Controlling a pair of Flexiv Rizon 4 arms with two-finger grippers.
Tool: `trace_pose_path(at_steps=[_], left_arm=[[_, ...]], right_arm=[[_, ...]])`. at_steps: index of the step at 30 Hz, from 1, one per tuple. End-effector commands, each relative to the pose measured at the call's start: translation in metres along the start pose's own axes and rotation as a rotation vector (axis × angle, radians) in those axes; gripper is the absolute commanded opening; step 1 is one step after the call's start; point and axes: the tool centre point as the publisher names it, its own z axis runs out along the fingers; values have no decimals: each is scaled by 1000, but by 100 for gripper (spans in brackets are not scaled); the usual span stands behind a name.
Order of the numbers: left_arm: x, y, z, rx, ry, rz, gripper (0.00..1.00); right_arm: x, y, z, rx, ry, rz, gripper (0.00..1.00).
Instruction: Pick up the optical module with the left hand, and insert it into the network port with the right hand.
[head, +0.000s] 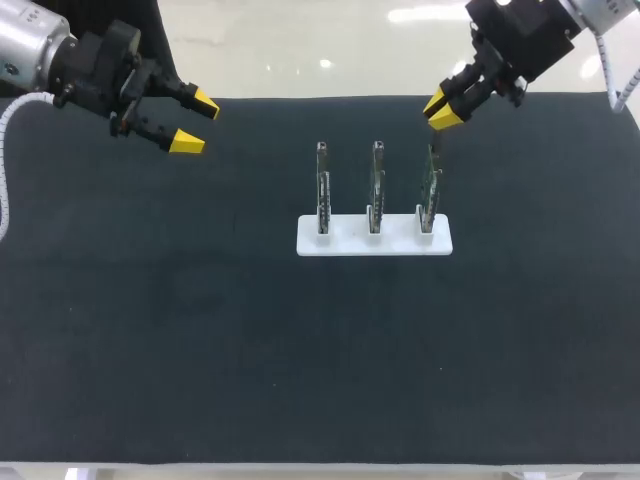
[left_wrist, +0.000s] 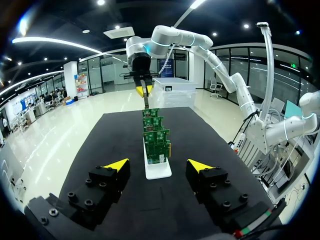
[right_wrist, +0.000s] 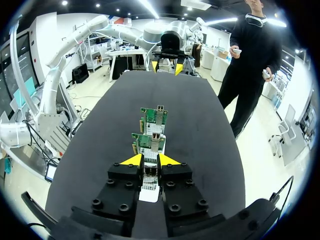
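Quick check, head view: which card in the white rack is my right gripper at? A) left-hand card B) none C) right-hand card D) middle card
C: the right gripper is right at the top of the right-hand card in the white rack.

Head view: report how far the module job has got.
Done: nothing can be confirmed. No loose module shows, and three cards stand in the rack. In hand: the right end effector sits just above the end card nearest it. The left end effector hangs open and empty, well clear of the rack. Left: whether a module is seated is too small to tell.
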Motion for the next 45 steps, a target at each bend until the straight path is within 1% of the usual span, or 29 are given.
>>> trace_pose_path(at_steps=[1,21,45], left_arm=[[0,1,0,3,3,0,100],[0,1,0,3,3,0,100],[0,1,0,3,3,0,100]], right_arm=[[0,-4,2,-6,3,1,0],[-5,-3,-3,-18,10,17,0],[-6,5,2,-10,7,29,0]])
